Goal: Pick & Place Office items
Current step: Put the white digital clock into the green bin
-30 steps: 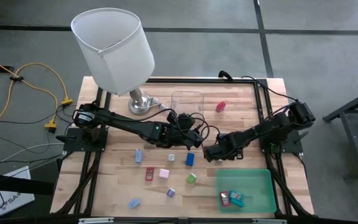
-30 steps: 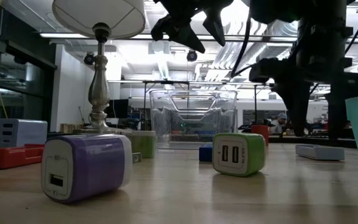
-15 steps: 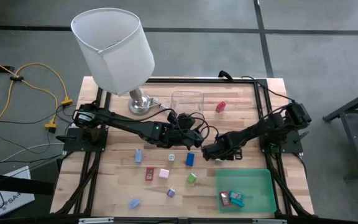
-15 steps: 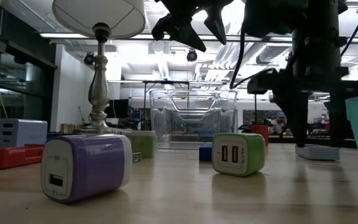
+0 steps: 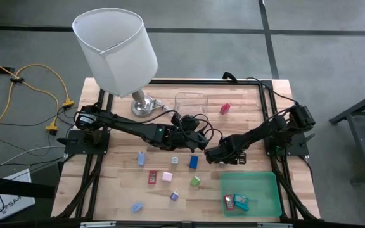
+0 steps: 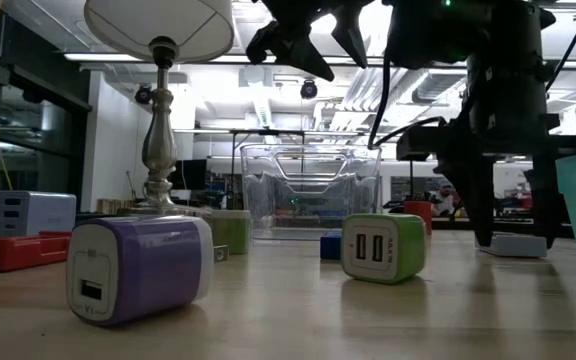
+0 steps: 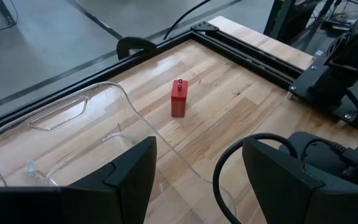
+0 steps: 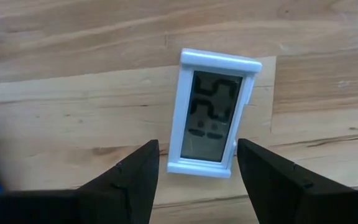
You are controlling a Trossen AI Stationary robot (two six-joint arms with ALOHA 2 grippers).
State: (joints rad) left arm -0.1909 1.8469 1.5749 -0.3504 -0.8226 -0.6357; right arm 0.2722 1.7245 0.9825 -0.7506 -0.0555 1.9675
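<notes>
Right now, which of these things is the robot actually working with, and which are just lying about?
Job: white display, between the open right fingers; blue piece; green charger; purple charger; pink piece; red piece by the clear box.

Lying about: lamp; clear box; green tray, already holding two pieces; yellow cable on the floor.

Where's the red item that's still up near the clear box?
In the high view the red item lies alone at the table's far edge, right of the clear box. The left wrist view shows it standing apart from the box, touching nothing.
</notes>
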